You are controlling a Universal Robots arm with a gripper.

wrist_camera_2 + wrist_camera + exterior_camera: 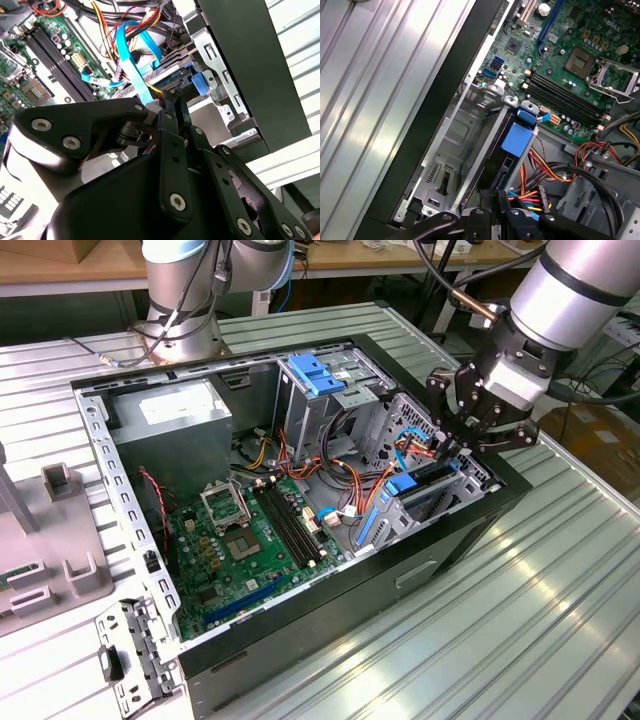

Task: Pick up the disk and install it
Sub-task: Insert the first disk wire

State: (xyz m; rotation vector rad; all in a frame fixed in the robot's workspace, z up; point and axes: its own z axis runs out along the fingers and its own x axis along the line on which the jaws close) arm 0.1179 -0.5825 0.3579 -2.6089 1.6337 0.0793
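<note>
The disk (425, 488) stands on edge in the drive cage at the exterior view's right end of the open computer case (300, 640); it looks like a dark slab with blue plastic rails. Both wrist views show it end-on, the disk (503, 165) carrying a blue tab and lying along the cage's metal wall. My gripper (452, 452) reaches down from the exterior view's right, its black fingers drawn close together at the disk's (175, 75) upper end. The gripper (174, 100) sits close against that end, and the gripper (492, 196) appears shut on it.
Orange, red and blue cables (350, 485) crowd the space beside the cage. The motherboard (240, 540) lies on the case floor, with a grey power supply box (175, 420) behind it. A blue clip (315, 372) tops the rear cage. A second arm's base (185, 300) stands behind the case.
</note>
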